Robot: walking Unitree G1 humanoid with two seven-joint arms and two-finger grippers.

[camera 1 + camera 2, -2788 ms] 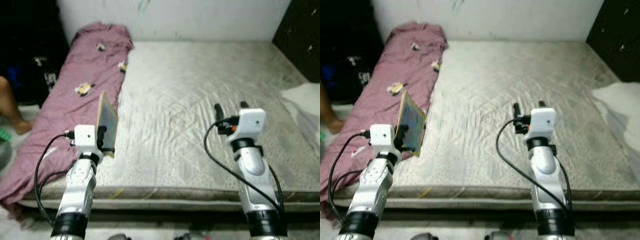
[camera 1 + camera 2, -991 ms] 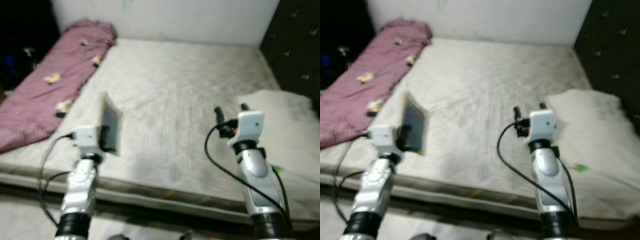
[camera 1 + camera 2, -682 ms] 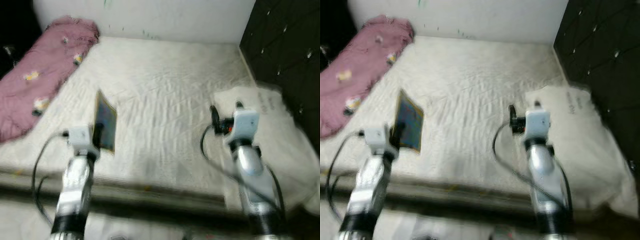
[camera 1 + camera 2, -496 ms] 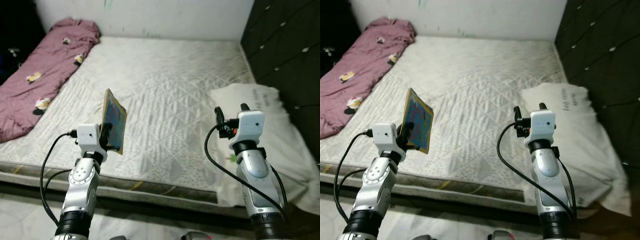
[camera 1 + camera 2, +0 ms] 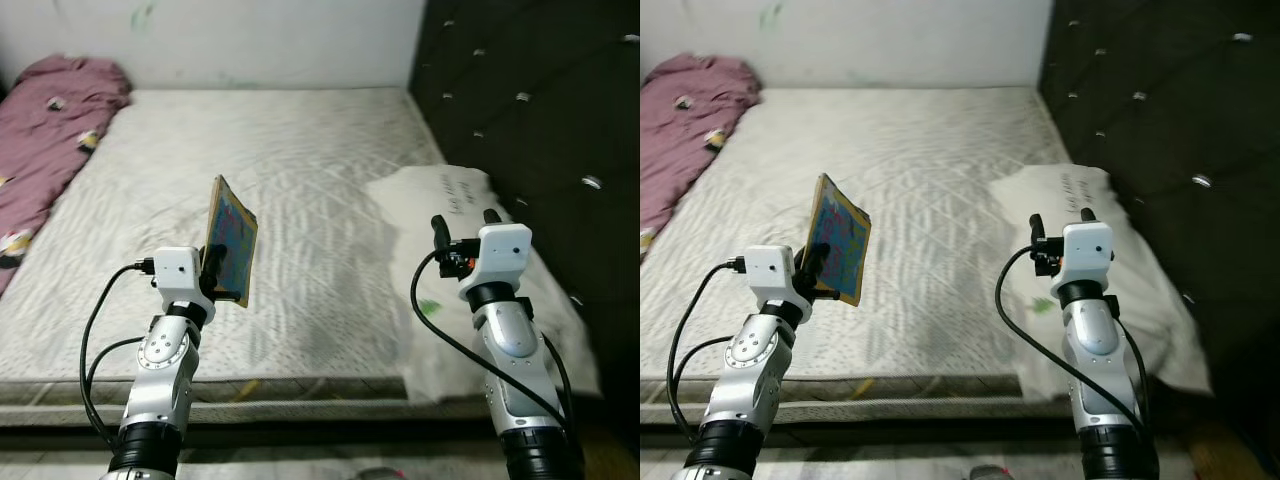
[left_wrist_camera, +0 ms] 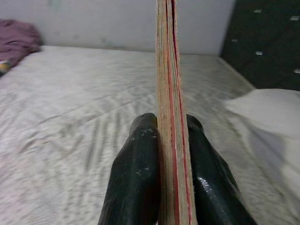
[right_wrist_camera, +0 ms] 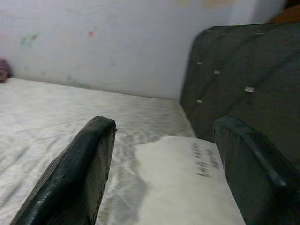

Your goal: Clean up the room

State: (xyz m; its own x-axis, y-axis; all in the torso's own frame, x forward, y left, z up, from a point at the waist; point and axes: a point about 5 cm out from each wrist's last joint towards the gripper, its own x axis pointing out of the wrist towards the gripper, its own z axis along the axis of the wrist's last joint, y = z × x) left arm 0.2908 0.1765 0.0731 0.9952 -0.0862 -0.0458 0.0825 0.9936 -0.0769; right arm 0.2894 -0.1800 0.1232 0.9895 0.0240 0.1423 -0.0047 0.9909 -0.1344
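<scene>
Standing on its edge above the big grey mattress (image 5: 300,190), the thin colourful picture book (image 5: 230,241) is squeezed tight in the left hand (image 5: 208,272). The right hand (image 5: 462,228) is spread wide with nothing in it, near the white pillow (image 5: 440,200) by the dark padded headboard (image 5: 540,90).
</scene>
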